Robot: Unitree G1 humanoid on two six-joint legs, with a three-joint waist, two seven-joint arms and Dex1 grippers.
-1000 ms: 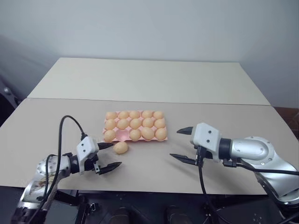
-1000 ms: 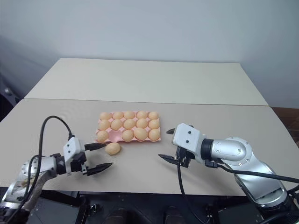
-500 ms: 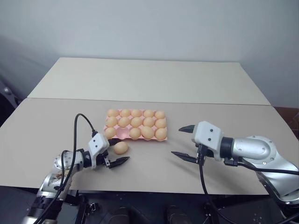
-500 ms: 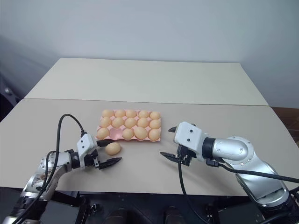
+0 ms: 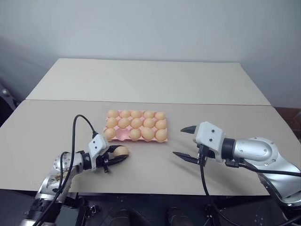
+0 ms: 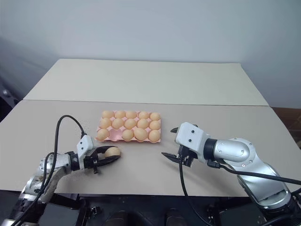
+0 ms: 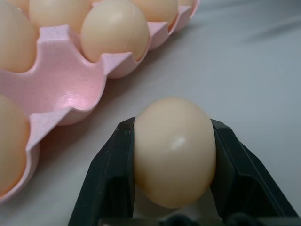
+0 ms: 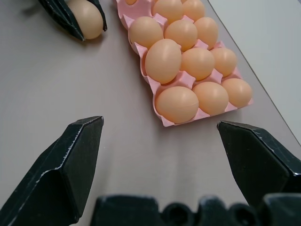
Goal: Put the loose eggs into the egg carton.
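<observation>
Pale orange, the loose egg (image 7: 175, 151) sits clamped between the jaws of the left gripper (image 5: 114, 157), low over the bench (image 5: 150, 179), just near of the pink egg carton (image 5: 118, 136). The carton has one empty cup (image 7: 70, 96) in its near row, second from the left. The right gripper (image 5: 187, 142) hovers to the carton's right, jaws wide and empty.

I see a pale orange-tan egg (image 7: 174, 150) between black fingers (image 7: 113, 179). The egg carton (image 7: 70, 89) is pink with fine darker speckles. The tabletop (image 5: 155, 82) is plain beige, behind it a grey-white wall (image 5: 150, 28).
</observation>
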